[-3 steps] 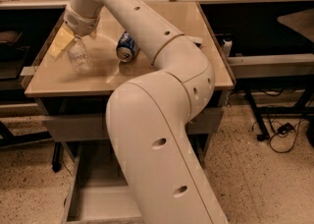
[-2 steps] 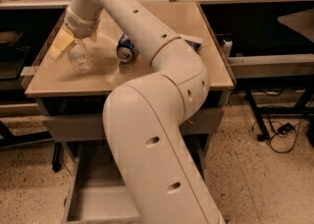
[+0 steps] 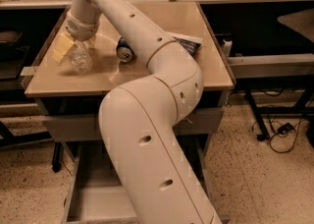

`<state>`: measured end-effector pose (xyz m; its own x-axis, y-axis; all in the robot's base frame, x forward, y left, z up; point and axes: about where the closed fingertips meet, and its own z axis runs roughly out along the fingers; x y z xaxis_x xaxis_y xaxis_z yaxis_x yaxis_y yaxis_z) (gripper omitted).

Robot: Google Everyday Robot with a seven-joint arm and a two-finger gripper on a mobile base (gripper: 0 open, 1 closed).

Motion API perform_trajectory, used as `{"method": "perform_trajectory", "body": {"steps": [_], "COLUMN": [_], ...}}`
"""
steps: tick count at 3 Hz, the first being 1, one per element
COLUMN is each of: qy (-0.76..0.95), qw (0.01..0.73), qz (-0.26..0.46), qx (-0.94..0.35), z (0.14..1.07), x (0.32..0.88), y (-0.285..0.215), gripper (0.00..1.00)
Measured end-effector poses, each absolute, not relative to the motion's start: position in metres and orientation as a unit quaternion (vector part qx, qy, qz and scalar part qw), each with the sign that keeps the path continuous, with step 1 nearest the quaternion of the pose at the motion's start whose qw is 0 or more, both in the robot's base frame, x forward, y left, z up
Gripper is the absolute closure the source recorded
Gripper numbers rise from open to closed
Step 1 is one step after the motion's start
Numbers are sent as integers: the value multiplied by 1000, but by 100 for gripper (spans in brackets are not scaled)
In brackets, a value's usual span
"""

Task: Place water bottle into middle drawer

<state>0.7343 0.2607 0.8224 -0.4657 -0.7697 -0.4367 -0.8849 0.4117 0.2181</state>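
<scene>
The gripper point(image 3: 78, 45) hangs right over the small clear ribbed plastic water bottle point(image 3: 81, 62) near the tan tabletop's point(image 3: 208, 68) left edge (its grip state cannot be told). A blue soda can point(image 3: 124, 51) lies near on the right. Below, the wide grey middle drawer point(image 3: 95, 203) is pulled out, with its pale floor showing left of the cream arm point(image 3: 147, 144).

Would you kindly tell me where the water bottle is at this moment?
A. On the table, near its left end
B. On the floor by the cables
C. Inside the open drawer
A: the water bottle sits on the table near its left end, directly under the end effector, well above the open drawer.
</scene>
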Motion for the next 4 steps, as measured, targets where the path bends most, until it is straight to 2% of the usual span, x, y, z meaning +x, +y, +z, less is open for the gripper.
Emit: {"method": "perform_trajectory", "body": {"steps": [3,4], "qy": [829,829], "qw": [135,136], "qz": [213,213], "qx": [-499,-499], "z": [823,825], "x": [734,734], "y": [261,261], "gripper": [90,100]}}
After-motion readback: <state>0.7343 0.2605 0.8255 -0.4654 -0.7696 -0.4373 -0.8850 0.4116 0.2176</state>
